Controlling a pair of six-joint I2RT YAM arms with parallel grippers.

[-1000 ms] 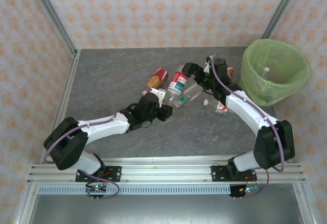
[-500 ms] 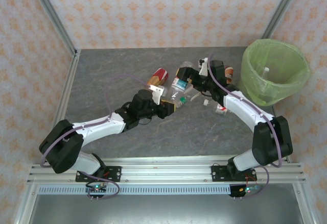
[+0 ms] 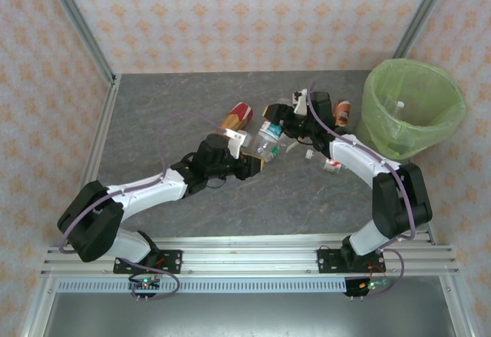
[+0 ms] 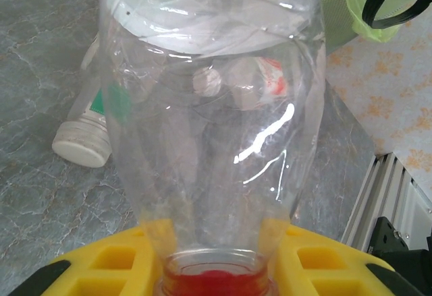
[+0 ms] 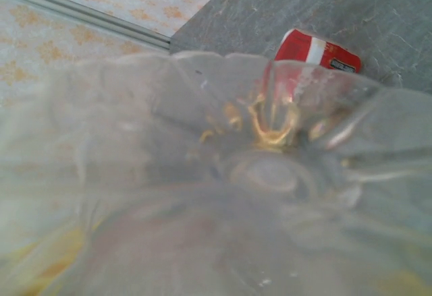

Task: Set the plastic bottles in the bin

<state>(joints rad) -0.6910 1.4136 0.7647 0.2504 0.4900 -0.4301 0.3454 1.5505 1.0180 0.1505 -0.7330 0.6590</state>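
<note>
Left gripper (image 3: 257, 160) is seen just left of the middle of the overhead frame. Its yellow fingers (image 4: 128, 269) are pressed onto the neck of a clear bottle (image 4: 216, 141), which is pinched there with a red cap at its mouth. The bottle is held off the table, its white and teal label band turned up and to the right. At that far end the right gripper (image 3: 278, 118) is found, a little above centre. Whether its jaws are spread or clamped on the bottle's base cannot be told. In the right wrist view the lobed base is seen very close and blurred.

The grey marbled table (image 3: 153, 122) is spread across the middle of the overhead frame. At its upper right the bin (image 3: 399, 141) is placed, wide and round, lined with a lime-green bag, with a small white item lying inside.

The other bottles are left on the table. A red-labelled bottle (image 3: 238, 114) is laid just above the left gripper. An orange-labelled bottle (image 3: 343, 110) is found between the right arm and the bin, near the bin's wall. A white-capped bottle (image 4: 84, 137) with a green label is laid on its side behind the held one. A small bottle (image 3: 331, 164) with a red mark is seen beside the right arm's forearm.
</note>
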